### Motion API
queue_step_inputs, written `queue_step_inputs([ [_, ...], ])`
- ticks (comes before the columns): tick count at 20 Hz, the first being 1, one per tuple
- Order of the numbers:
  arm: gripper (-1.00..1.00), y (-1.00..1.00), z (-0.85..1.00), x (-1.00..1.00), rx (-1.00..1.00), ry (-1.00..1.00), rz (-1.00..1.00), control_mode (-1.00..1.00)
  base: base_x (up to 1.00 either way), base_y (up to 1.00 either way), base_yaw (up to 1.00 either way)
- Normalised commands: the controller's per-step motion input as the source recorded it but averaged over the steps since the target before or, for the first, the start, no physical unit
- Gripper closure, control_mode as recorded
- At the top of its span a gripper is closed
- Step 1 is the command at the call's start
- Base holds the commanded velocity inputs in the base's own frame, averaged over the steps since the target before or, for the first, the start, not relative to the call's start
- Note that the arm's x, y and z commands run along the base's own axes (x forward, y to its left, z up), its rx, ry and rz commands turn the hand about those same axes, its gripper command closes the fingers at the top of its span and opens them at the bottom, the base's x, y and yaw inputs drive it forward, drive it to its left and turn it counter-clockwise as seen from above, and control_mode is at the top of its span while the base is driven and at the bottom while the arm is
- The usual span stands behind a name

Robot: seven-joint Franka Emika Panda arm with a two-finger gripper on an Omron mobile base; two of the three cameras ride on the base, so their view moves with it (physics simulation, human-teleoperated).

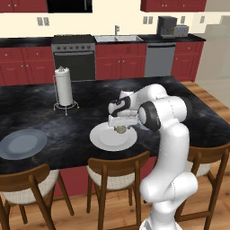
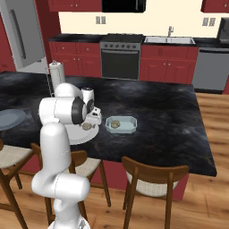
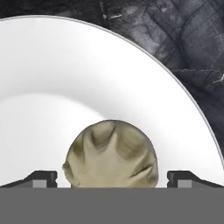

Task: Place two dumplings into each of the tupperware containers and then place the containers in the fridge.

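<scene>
Dumpling (image 3: pixel 111 153) sits on white plate (image 3: pixel 65 78), tan w/ brownish folds, right between the two finger tips (image 3: pixel 43 178) in hand view. Jaws spread wide, one tip each side of dumpling w/ a clear gap both sides – no contact visible, nothing gripped. Same dumpling (image 1: pixel 121 129) seen from left base view under the gripper (image 1: pixel 121 122), toward the plate's far-right part; from right base view it (image 2: pixel 86 126) lies just under the gripper (image 2: pixel 91 120).

Second dumpling (image 2: pixel 115 123) already lies inside the blue-green tupperware container (image 2: pixel 121 125), which stands on the counter just right of the plate (image 2: pixel 74 136), near but not touching as far as I can tell.

Plate (image 1: pixel 105 139) rests on black marbled island counter (image 1: pixel 45 112), near its front edge. Grey plate (image 1: pixel 22 143) further left on same counter, well apart. Paper towel holder (image 1: pixel 64 87) upright behind, toward the counter's far side.

Wooden stools (image 1: pixel 117 173) w/ pale seats tucked under island front edge. Bkgd: red cabinets (image 1: pixel 24 65), oven (image 1: pixel 74 56), sink (image 1: pixel 117 38), dishwasher (image 1: pixel 159 59). Fridge (image 2: pixel 22 36), grey, door open, at upper left of right base view.
</scene>
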Motion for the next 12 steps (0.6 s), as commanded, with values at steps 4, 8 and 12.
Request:
queue_step_inputs([
  [4, -1.0, 0.0, -0.24, 0.0, 0.0, 0.0, -0.01, -1.0, 0.0, 0.0, 0.0],
  [8, 1.0, 0.0, -0.01, 0.0, 0.0, 0.0, 0.0, -1.0, 0.0, 0.0, 0.0],
  [12, 1.0, 0.0, 0.0, 0.0, 0.0, 0.0, 0.0, -1.0, 0.0, 0.0, 0.0],
])
